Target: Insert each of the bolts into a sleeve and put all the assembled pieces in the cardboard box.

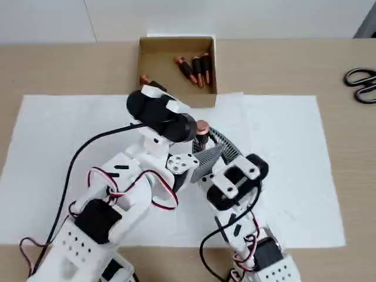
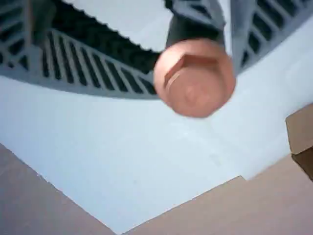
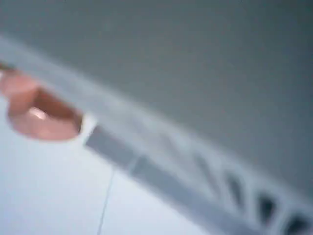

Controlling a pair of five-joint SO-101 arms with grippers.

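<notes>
A: Quick one. Where do we log the bolt?

B: We see it held above the white sheet, just in front of the cardboard box. Its copper head is tilted up and its shank sits in a dark sleeve.

A: Grippers?

B: We mark the right gripper as clamped on the sleeve. Its ribbed grey fingers run from that arm's wrist straight to it. The left gripper crowds the same spot under its black wrist. We cannot tell if it is apart or together.

A: The box?

B: We count three assembled pieces lying close together at its right side. A copper end shows at the near left corner, partly behind the left arm. It is inside.

A: Anything else?

B: Scissors lie on the surface at the far right, well apart from the rest.
</notes>
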